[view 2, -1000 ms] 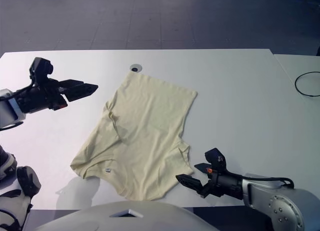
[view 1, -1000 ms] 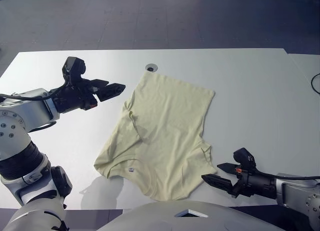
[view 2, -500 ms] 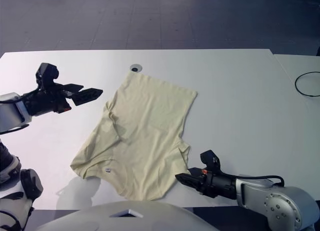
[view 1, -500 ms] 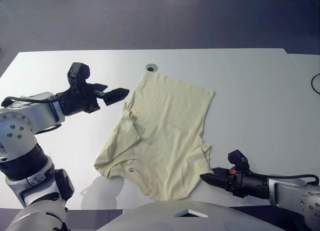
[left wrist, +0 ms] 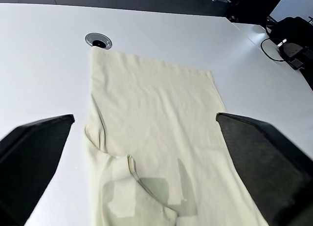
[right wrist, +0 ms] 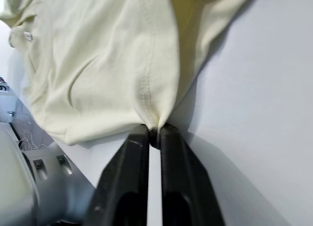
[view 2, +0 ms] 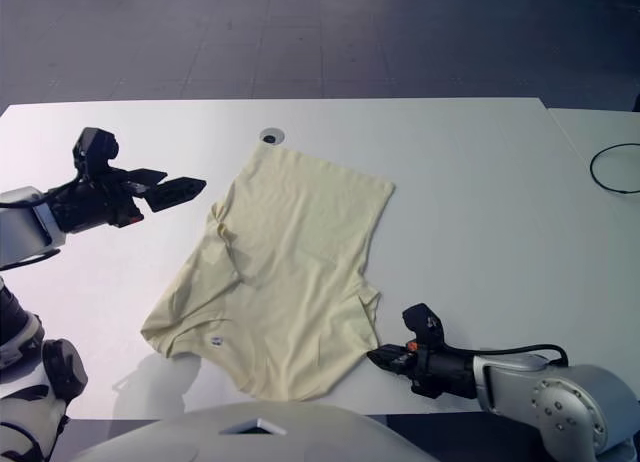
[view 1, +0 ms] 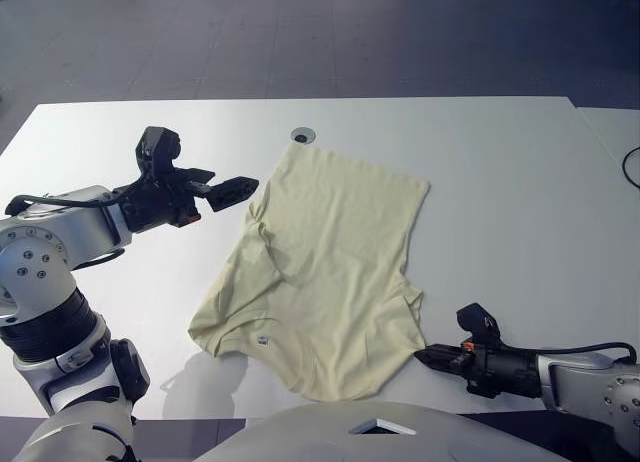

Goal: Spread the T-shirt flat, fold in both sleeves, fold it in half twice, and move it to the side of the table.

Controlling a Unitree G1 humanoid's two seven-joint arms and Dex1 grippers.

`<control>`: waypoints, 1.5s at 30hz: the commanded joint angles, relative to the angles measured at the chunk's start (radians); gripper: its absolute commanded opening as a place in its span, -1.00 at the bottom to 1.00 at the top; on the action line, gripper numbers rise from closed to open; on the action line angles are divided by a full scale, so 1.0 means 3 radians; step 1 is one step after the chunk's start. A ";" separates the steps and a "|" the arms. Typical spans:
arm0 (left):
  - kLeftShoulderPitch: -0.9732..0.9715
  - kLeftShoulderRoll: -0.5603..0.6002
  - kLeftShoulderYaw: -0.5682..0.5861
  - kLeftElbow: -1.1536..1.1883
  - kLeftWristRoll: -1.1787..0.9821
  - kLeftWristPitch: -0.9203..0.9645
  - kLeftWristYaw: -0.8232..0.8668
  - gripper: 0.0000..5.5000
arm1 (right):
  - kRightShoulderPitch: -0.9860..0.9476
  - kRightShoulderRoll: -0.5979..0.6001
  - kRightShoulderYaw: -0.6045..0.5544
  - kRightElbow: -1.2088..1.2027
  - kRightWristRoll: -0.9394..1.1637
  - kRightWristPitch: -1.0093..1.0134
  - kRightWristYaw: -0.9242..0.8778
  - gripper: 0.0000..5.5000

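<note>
Presently, on a white surface (view 1: 500, 182):

1. T-shirt (view 1: 320, 272). Pale yellow, one piece. It lies slantwise across the middle of the surface, the straight hem toward the far side and the collar end toward the near edge. It is mostly flat but creased, with a fold ridge running along its left side and a small bunch at the near right corner. A small tag shows near the collar.

2. Left hand (view 1: 228, 185). Black, two fingers, spread wide. It hangs above the bare surface just beside the left edge of the T-shirt, pointing toward it and apart from the cloth.

3. Right hand (view 1: 422, 357). Black, two fingers, pressed together. It lies low at the near right corner of the T-shirt, and the fingertips (right wrist: 142, 138) pinch a stitched edge of the cloth.

4. Round hole (view 1: 302, 135). Set in the surface, touching the far left corner of the hem.

5. Black cable (view 2: 612, 168). A loop at the far right, well apart from the T-shirt.
</note>
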 commanded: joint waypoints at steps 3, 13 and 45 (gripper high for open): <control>0.0027 0.0000 -0.0024 -0.0024 0.0057 -0.0042 0.0033 0.96 | -0.0389 -0.0609 -0.0011 0.0418 -0.0260 -0.0218 0.0151 -0.99; 0.0055 -0.0109 -0.0036 -0.0089 0.0080 -0.0064 0.0094 0.96 | -0.1081 -0.1412 0.0461 0.1590 -0.0933 -0.1068 0.0717 -0.99; 0.0062 -0.0567 -0.0057 -0.0236 0.0112 -0.0076 0.0334 0.96 | -0.2185 -0.0224 0.1025 0.0961 -0.0472 -0.0425 0.0383 -0.74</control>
